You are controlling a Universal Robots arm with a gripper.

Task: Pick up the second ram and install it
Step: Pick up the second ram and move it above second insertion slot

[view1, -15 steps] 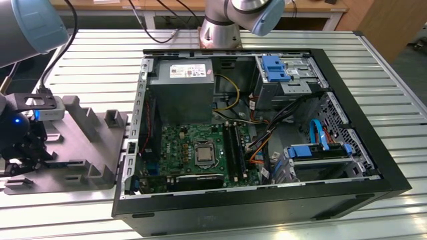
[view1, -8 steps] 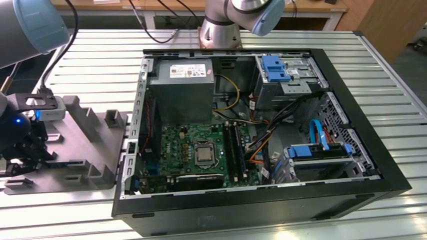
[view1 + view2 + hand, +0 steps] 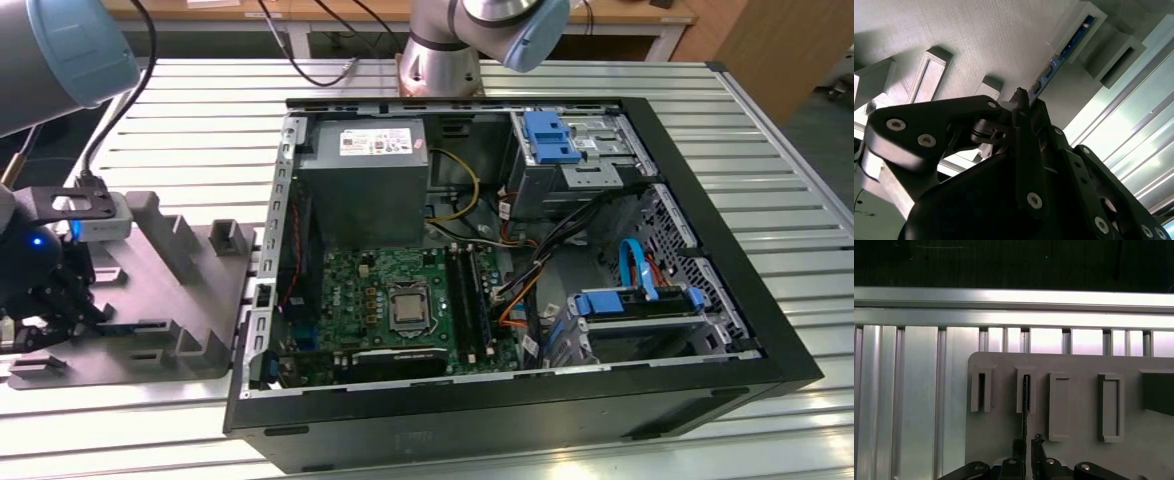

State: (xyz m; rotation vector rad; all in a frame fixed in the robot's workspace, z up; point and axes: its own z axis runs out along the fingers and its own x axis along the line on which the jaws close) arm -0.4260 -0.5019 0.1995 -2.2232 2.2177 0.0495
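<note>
End effector [image 3: 47, 295] at the exterior view's left, low over the gray holder [image 3: 174, 290] on the slatted tabletop [image 3: 747, 150]. The holder lies just beside the open case [image 3: 787, 340], on its exterior-view-left side.

Ram [image 3: 1026, 395] stands on edge in one holder [image 3: 994, 430] slot, with empty slots on either side. It is a thin dark line in the first wrist view. In the second wrist view the ram [image 3: 1074, 40] shows a bluish edge along the slot.

One end of the ram runs right up into the end effector [image 3: 1027, 445] tip in both wrist views [image 3: 1021, 97]. Cannot tell whether the end effector is pinching the ram or spread around it.

Inside the case, the green motherboard [image 3: 387, 280] lies flat, well apart from the ram.
</note>
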